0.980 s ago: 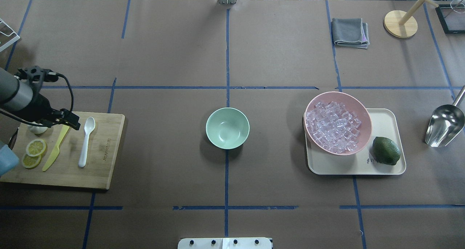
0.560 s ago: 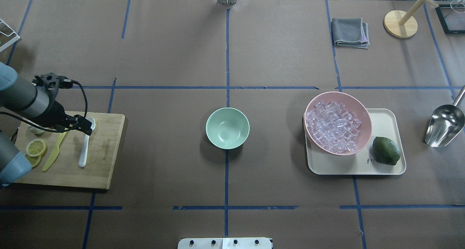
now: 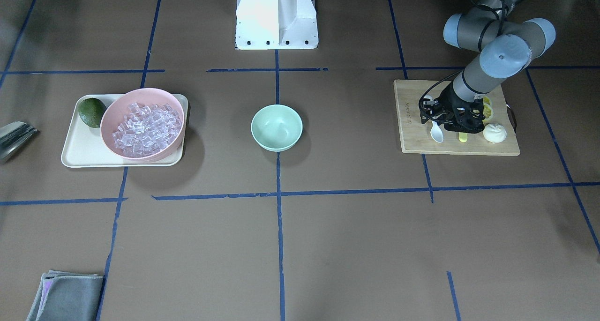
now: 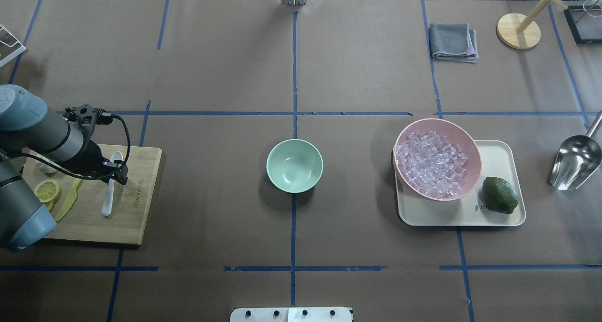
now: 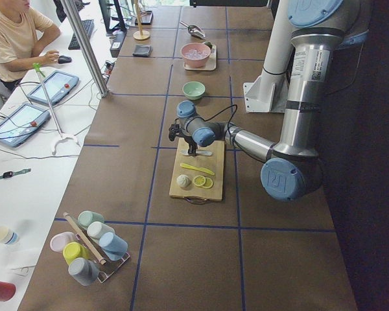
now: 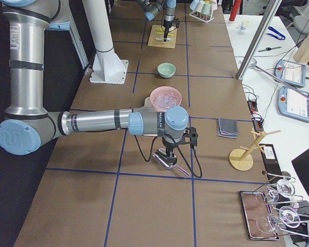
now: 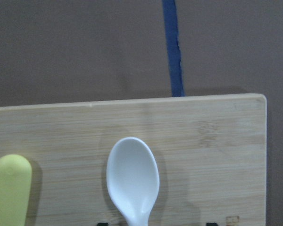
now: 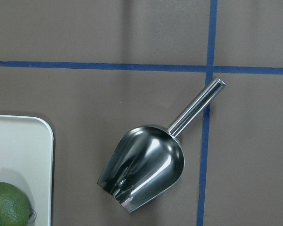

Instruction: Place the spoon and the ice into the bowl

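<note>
The white spoon (image 4: 109,197) lies on a wooden cutting board (image 4: 136,204) at the left, also seen in the front view (image 3: 436,132). My left gripper (image 4: 115,171) hovers over the spoon's neck. It is half open, closing, and empty. The left wrist view shows the spoon (image 7: 132,176) between two dark fingertips at the bottom edge. The mint-green bowl (image 4: 295,166) stands empty at the table's middle. The ice (image 4: 430,164) is heaped in a pink bowl (image 4: 471,148) on the right. My right gripper (image 6: 167,152) shows only in the right side view; I cannot tell if it is open or shut.
A yellow-green knife (image 4: 68,202) and lemon slices (image 4: 47,190) lie on the board. The pink bowl and a lime (image 4: 500,195) sit on a beige tray (image 4: 498,157). A metal scoop (image 4: 576,162) lies at the far right. A grey cloth (image 4: 454,41) and a wooden stand (image 4: 518,30) are at the back right.
My left arm has moved right across the cutting board, from above the knife to above the spoon. Nothing else has moved.
</note>
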Motion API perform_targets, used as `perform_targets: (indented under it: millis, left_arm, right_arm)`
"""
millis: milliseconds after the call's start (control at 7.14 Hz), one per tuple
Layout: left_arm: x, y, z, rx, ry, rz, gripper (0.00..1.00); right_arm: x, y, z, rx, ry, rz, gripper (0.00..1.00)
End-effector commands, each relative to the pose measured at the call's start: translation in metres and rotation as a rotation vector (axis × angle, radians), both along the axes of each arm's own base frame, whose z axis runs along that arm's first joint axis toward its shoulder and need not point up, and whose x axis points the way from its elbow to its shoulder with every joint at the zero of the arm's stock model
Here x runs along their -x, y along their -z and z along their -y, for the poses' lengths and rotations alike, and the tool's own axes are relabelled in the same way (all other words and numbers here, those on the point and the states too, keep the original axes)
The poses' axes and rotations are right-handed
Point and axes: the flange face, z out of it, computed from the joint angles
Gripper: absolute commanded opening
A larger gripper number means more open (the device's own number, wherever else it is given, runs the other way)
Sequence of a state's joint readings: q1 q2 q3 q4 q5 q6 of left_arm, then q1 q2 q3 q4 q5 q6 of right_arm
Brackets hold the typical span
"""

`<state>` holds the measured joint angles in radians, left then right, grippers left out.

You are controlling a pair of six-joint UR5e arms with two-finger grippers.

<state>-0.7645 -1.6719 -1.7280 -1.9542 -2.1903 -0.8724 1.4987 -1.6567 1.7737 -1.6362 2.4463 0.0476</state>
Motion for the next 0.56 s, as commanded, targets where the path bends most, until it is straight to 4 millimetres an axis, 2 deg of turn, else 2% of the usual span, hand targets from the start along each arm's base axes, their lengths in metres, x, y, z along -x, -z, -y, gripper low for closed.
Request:
perform_targets:
  millis: [0,140,280,420]
  left_arm:
    - [0.002,-0.004,-0.002,0.007,0.001,0.006,0.04]
    - [0.002,-0.002,-0.002,0.007,0.003,0.004,0.00]
    - [0.002,-0.001,-0.003,0.011,0.007,0.000,0.00]
    - [0.001,0.015,-0.001,0.009,0.022,-0.020,0.00]
  right_arm:
    - [0.000,0.000,0.000,0.001,0.000,0.000,1.00]
    - [0.000,0.000,0.000,-0.001,0.000,0.000,1.00]
    - [0.000,0.000,0.000,0.001,0.000,0.000,1.00]
    - [0.000,0.000,0.000,0.001,0.000,0.002,1.00]
